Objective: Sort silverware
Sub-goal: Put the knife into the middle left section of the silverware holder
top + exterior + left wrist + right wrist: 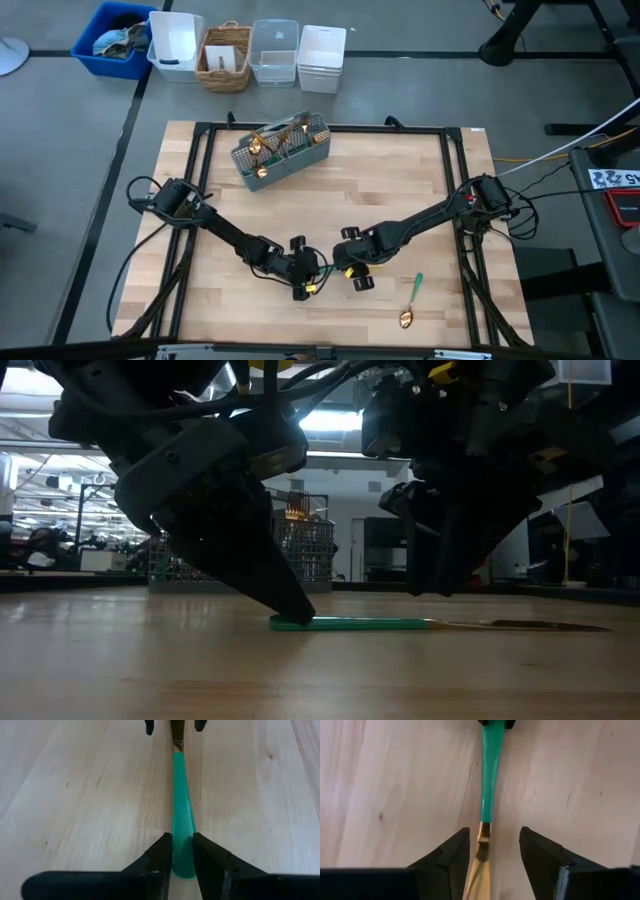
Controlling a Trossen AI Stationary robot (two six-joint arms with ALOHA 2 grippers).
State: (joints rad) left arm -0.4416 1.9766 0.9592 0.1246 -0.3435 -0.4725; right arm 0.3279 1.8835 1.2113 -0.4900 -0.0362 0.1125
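Knife (pixel 183 840) on worktop (pixel 400 180): wrist views show left claw (pixel 182 851) clamped on its handle, right claw (pixel 494 851) apart astride its blade; overhead, arms hide it. Spoon (pixel 411 300) nearby.

Grey floor (pixel 60 180), bins (pixel 250 55) behind table.

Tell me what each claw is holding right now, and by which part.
The left claw pinches the teal handle end of a utensil lying on the table. The right claw stands open around its gold end, holding nothing.

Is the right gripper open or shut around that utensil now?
Open. The right gripper's fingers stand apart on either side of the utensil, touching neither side.
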